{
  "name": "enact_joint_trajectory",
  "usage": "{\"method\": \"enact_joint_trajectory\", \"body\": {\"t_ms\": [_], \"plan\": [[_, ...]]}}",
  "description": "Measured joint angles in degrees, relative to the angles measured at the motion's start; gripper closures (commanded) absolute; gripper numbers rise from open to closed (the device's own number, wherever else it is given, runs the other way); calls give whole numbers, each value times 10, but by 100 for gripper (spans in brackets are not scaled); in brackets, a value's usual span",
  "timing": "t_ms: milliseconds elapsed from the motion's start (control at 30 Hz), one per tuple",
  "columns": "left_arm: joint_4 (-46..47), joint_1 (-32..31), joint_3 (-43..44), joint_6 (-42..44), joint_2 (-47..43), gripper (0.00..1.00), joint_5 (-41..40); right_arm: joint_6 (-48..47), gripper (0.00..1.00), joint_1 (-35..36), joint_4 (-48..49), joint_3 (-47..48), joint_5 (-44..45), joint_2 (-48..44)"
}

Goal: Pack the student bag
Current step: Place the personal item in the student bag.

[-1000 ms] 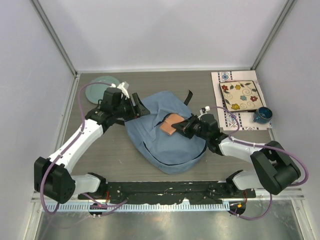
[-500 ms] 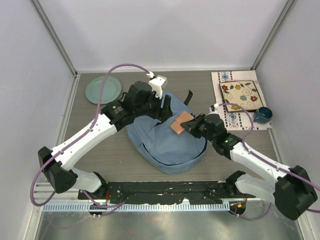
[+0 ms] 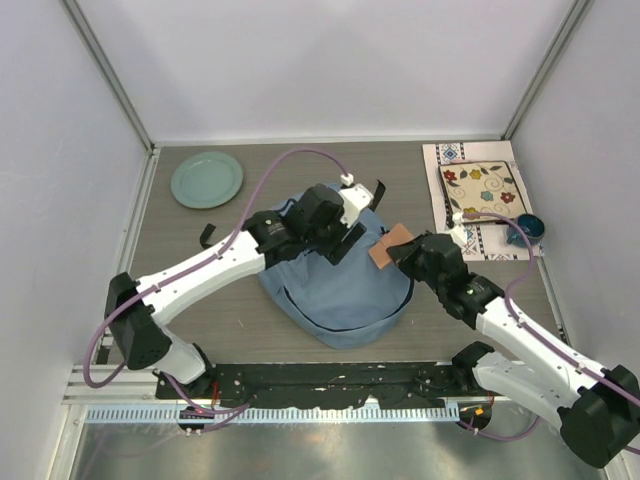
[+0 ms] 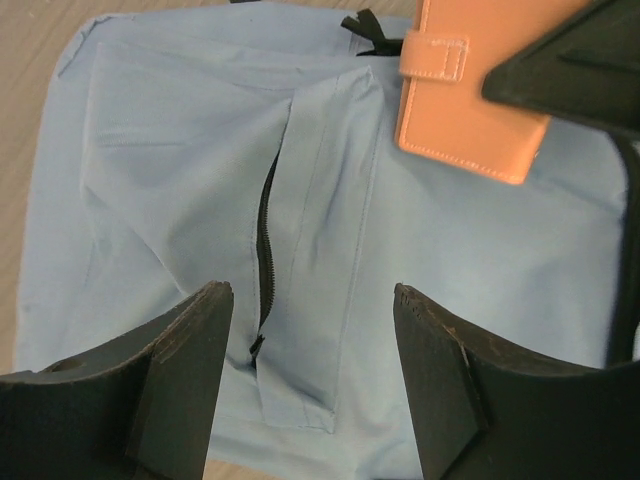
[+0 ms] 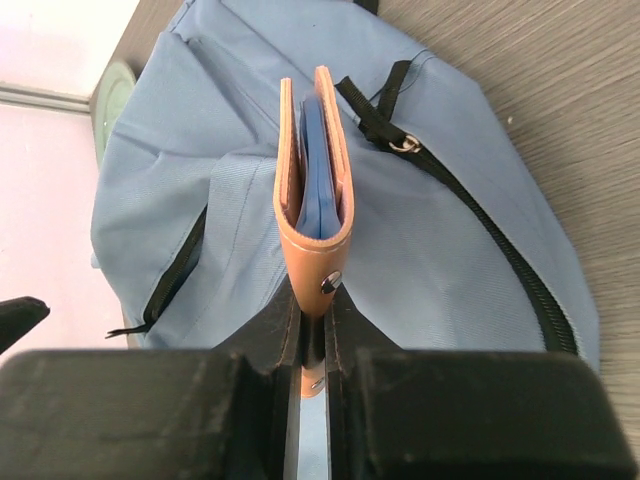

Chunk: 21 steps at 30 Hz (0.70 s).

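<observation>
Grey wood-grain worktop (image 3: 200, 300) between white walls carries all items. At far left lies a green plate (image 3: 207, 180), well apart from the work.

Left claw (image 4: 315, 370): released, jaws spread, nothing between them. It hangs over the bag (image 3: 335, 295), straddling the pocket zipper (image 4: 265, 240), whose pull sits at the lower end of the slit. No contact with the fabric is visible.

Bag position: flat on the worktop centre, in front of both arm bases, front panel up.

Right claw (image 5: 312, 330): clenched on a tan wallet (image 5: 312, 170), gripped at the snap end, held tilted, broad face up, above the bag's right half, near the main zipper (image 5: 520, 270). At far right, a patterned mat (image 3: 450, 215) bears a floral dish (image 3: 480, 190), with a blue mug (image 3: 525, 228) beside it.

Step in hand, as judged: loading the wallet into the bag; insertion not yet done.

Next move requires:
1. An opening. Left claw pinches the pocket edge and lifts it.
2. Right claw aligns the wallet's thin edge with the slit, then lowers it.

Whether the slit gapes enough cannot be told.
</observation>
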Motion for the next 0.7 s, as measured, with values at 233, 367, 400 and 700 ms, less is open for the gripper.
{"method": "enact_joint_trajectory", "body": {"t_ms": [233,367,400,700], "plan": [[3,-56,0,98,48,30,-111,0,99,-10,-30,0,23,-42],[18,-65,-16,133,73,31,-154,0,99,-21,-48,0,37,-70],[21,-65,-20,140,75,31,-163,0,99,-23,-51,0,39,-74],[50,-65,-48,186,84,32,-225,0,99,-33,-67,0,41,-79]]}}
